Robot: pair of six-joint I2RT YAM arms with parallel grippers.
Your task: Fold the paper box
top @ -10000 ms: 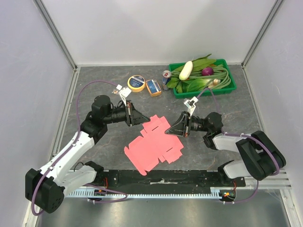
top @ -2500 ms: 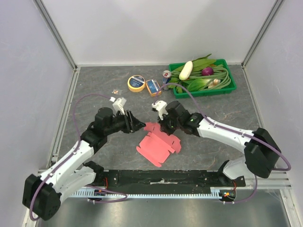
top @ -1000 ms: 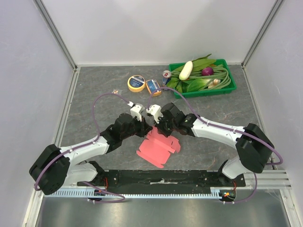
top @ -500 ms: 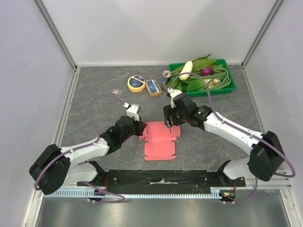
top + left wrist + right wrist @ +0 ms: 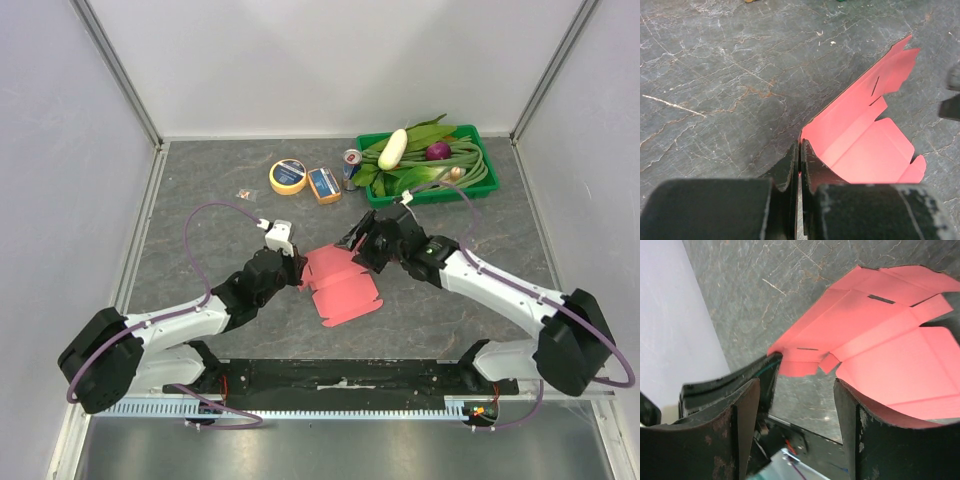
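The paper box [image 5: 342, 283] is a pink-red die-cut card, partly folded, lying mid-table with its left side lifted. My left gripper [image 5: 297, 271] is shut on the card's left edge. In the left wrist view the two fingers [image 5: 790, 162] pinch that edge and the paper box [image 5: 865, 145] spreads away to the right. My right gripper [image 5: 358, 245] hovers open at the card's far right corner. In the right wrist view its jaws [image 5: 796, 392] stand wide apart with only table between them, and the paper box [image 5: 880, 340] lies just beyond and over the right finger.
A green tray [image 5: 440, 196] of vegetables stands at the back right. A can [image 5: 352, 160], a small blue-and-orange box [image 5: 324, 185] and a yellow tape roll [image 5: 288, 176] sit behind the card. Grey walls close in both sides.
The right gripper has opened and let go of the card, then drawn back slightly. The left gripper has closed on the card's left edge, and the card has swung round and tilted.
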